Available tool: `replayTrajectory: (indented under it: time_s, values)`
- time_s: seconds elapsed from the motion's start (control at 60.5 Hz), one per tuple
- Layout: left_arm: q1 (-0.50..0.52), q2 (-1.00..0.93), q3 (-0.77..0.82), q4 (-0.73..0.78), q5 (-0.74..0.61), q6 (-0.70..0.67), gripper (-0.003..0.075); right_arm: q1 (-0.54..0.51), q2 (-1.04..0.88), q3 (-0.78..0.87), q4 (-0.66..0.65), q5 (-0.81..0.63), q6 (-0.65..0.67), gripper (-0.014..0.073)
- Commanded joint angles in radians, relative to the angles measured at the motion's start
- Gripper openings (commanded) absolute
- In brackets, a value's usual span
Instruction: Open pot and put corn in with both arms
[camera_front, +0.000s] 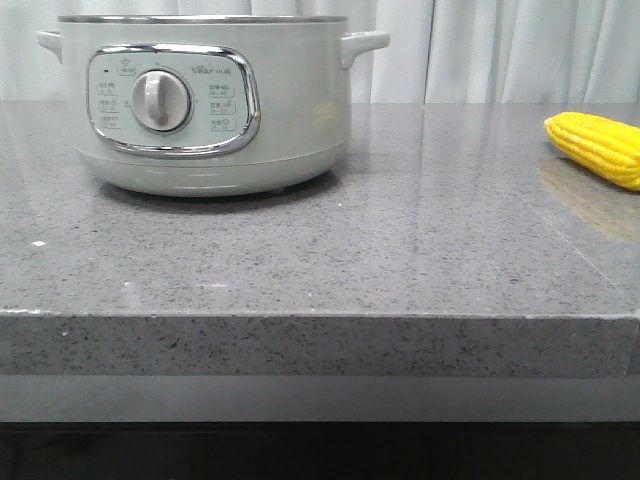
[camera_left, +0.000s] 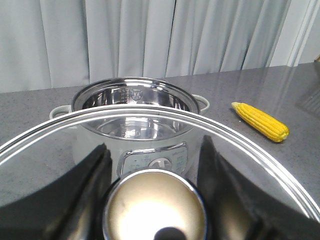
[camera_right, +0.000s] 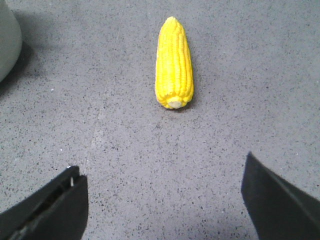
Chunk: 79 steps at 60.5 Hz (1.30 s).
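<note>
So your pot (camera_front: 205, 105) sits uncovered at the left of the grey counter (camera_front: 330, 260), its steel bowl showing bare in the left wrist view. Your left gripper (camera_left: 155, 200) is clamped on the knob of the glass lid (camera_left: 240, 145), holding it up with the pot beyond it. Over on the right lies the corn (camera_right: 174, 62), flat on the counter, well apart from the pot. Your right gripper (camera_right: 162, 200) hangs above the counter with the jaws spread wide, grasping nothing, the cob's stub end facing it.
</note>
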Motion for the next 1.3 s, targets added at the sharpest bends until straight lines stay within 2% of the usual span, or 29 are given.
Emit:
replayTrajectory:
  time_s: [0.0, 0.248, 0.694, 1.024, 1.288]
  values:
    - [-0.006, -0.005, -0.031, -0.018, -0.138, 0.0, 0.0239, 0.001, 0.01, -0.029, -0.006, -0.054, -0.008, 0.0634]
    - [-0.006, -0.005, -0.029, -0.018, -0.138, 0.0, 0.0239, 0.001, 0.129, -0.118, -0.006, 0.032, -0.006, 0.0634]
    - [-0.006, -0.005, -0.029, -0.018, -0.138, 0.0, 0.0239, -0.001, 0.562, -0.421, -0.028, 0.135, -0.006, 0.0634]
    - [-0.006, -0.005, -0.029, -0.018, -0.138, 0.0, 0.0239, -0.001, 0.847, -0.614, -0.069, 0.142, -0.008, 0.0634]
    - [-0.006, -0.005, -0.029, -0.018, -0.138, 0.0, 0.0239, -0.001, 0.998, -0.731, -0.069, 0.142, -0.008, 0.0634]
